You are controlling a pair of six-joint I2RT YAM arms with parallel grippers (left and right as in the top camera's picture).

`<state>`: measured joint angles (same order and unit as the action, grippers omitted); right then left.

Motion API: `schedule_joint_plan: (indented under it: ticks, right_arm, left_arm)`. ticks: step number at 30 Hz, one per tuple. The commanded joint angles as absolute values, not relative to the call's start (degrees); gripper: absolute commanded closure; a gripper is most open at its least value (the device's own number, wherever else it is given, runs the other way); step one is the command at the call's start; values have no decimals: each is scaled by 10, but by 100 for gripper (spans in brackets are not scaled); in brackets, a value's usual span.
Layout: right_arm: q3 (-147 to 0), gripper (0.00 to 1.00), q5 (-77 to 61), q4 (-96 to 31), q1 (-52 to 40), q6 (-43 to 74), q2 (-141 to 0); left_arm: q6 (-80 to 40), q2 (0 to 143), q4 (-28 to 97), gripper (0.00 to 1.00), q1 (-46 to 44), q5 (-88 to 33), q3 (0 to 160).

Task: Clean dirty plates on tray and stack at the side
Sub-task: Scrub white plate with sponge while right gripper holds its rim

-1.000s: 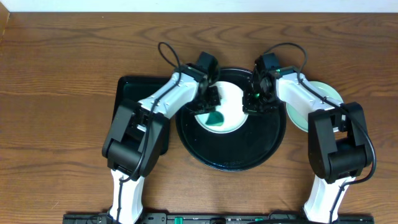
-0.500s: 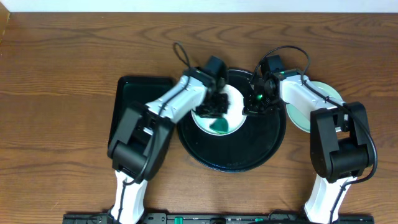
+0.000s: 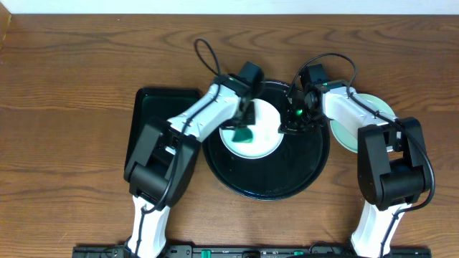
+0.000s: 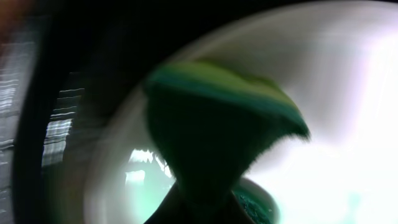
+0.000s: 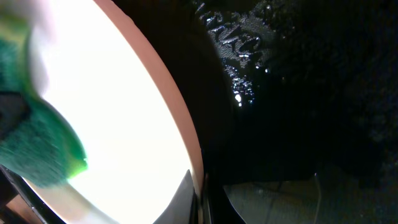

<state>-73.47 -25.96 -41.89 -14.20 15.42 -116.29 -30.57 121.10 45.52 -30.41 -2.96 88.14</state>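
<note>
Over the round black tray point(image 3: 287, 175), at the middle of the worktop point(image 3: 72, 86): my left gripper point(image 3: 246, 120) is closed on a green sponge point(image 3: 244, 134) and presses it onto the white plate point(image 3: 264, 122), which lies flat in the tray's far half. My right gripper point(image 3: 291, 123) stands at the opposite edge. In its wrist view the fingertips look pinched on the plate's right rim, steadying it. The left wrist view is badly blurred and shows little beyond the sponge point(image 4: 224, 118) against pale plate, so I judge the grip from the overhead view.

The plate sits directly between my two grippers. The sponge covers its left and near part, while the bare white surface runs rightward from the sponge toward my right gripper, so I judge the next stroke has to go that way. Being round, the plate offers no long axis to line up with.

Two pale mint-green plates point(image 3: 346, 137) lie stacked on the worktop just beside the tray's right rim, partly under my right arm. That arm is plainly the nearer one to the stack. A smaller rectangular black tray point(image 3: 147, 115) lies to the left, under my left arm.
</note>
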Motion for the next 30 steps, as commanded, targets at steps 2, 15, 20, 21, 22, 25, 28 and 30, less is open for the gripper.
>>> schedule_joint_plan:
  ticks: [2,15,20,21,22,25,28,30]
  right_arm:
    - [-707,99,-271,-434,-161,141,-1193]
    - [-707,99,-271,-435,-161,141,-1193]
    - [-707,99,-270,-435,-162,140,-1193]
    - [-707,99,-270,-435,-162,140,-1193]
    - [-707,99,-270,-435,-162,140,-1193]
    - [-707,99,-270,-435,-162,141,-1193]
    - [-707,99,-271,-435,-162,141,-1193]
    - [-707,99,-271,-435,-162,141,-1193]
  left_arm:
    - [-319,1219,518,93,-293,32,880]
    - [-120,1219,409,93,-305,-367,880]
    - [-200,1219,386,93,-292,-224,887]
    - [-226,1219,394,93,-288,-179,889]
    - [-256,1219,409,93,-284,-124,892]
    - [-311,1219,457,93,-277,-3,895]
    - [-320,1219,503,93,-277,54,895]
    - [-321,1220,526,93,-281,51,895]
